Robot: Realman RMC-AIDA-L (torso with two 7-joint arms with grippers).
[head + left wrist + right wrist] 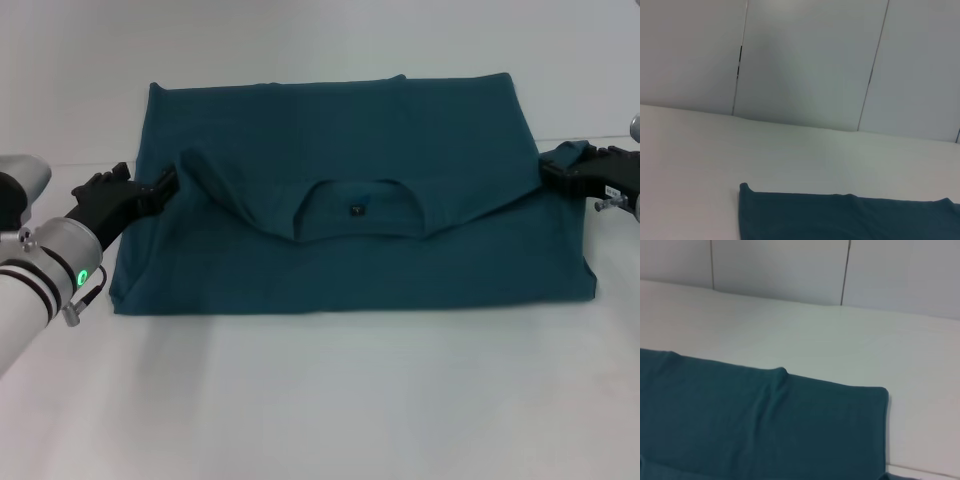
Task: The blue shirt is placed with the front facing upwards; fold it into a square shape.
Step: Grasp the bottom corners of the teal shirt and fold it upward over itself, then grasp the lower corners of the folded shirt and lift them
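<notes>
The blue shirt (350, 200) lies half-folded (neckline facing up) on the white surface (320, 400); left hand (165, 186) and right hand (548, 170) each pinch a side edge.

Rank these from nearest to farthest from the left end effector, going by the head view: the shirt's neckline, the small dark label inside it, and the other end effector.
From the left end effector, at the blue shirt's left edge:
1. Neckline, toward the shirt's middle.
2. Label, centred inside the neckline.
3. Right end effector, at the shirt's opposite edge.
</notes>
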